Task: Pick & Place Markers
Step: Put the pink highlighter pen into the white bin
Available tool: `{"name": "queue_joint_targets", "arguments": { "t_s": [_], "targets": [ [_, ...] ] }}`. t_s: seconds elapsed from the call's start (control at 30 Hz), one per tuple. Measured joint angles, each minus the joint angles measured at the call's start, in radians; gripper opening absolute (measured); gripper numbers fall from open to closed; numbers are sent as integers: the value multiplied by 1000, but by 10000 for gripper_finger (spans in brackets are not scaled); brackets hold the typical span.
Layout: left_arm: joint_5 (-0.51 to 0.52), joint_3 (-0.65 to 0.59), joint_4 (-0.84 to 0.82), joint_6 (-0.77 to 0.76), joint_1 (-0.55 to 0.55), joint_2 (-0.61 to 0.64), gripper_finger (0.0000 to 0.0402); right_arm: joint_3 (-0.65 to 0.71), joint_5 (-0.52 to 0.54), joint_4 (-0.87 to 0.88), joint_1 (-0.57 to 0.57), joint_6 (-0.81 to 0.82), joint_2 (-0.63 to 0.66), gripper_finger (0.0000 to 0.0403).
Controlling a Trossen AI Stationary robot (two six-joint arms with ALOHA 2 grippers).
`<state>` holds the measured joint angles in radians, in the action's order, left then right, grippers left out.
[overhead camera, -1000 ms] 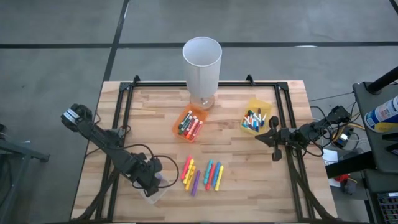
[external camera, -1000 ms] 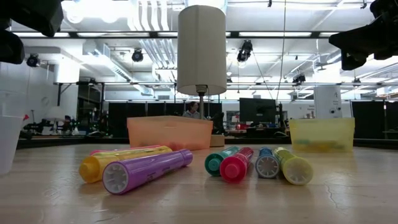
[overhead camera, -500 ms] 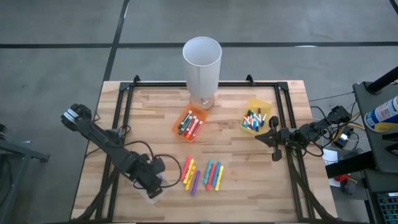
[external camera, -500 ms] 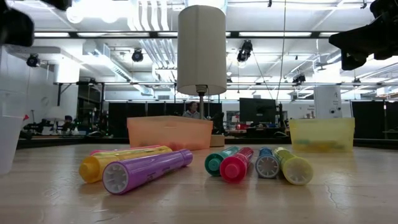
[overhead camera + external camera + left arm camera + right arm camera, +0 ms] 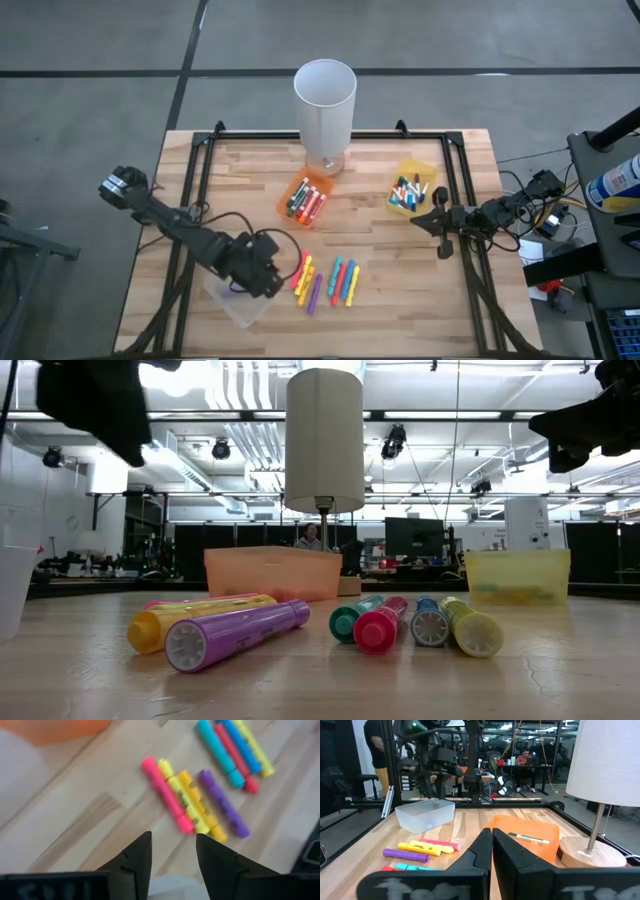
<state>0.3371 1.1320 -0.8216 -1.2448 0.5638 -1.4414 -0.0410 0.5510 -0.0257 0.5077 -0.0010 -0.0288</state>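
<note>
Hovering open-jawed, empty: left gripper (image 5: pixel 268 278) beside pink capped marker pen (image 5: pixel 163 794) | right gripper (image 5: pixel 440 222) shut, idle | risk: packed neighbours; scattering

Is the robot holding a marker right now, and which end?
No, nothing is held. The left gripper is open above the loose markers, and the right gripper is shut and empty.

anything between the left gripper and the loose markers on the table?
Nothing visible. The left gripper hangs open above bare wood just short of the loose markers; the pink marker at the near edge of the row lies uncovered. The clear bin sits behind the gripper, not in its path.
</note>
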Motion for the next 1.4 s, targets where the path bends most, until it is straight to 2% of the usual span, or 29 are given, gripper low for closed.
{"name": "queue_joint_targets", "arguments": {
  "t_s": [0.37, 0.53, 0.97, 1.13, 1.4],
  "targets": [
    [-4, 0, 205, 67, -114, -6, 147, 0, 0, 0, 0, 0, 0, 9],
    [-67, 0, 281, 130, -163, -36, 147, 0, 0, 0, 0, 0, 0, 9],
    [-102, 7, 283, 146, -241, -185, 147, 0, 0, 0, 0, 0, 0, 9],
    [-141, 8, 270, 152, -248, -236, 147, 0, 0, 0, 0, 0, 0, 9],
    [-139, 8, 268, 147, -250, -307, 147, 0, 0, 0, 0, 0, 0, 9]
  ]
}}
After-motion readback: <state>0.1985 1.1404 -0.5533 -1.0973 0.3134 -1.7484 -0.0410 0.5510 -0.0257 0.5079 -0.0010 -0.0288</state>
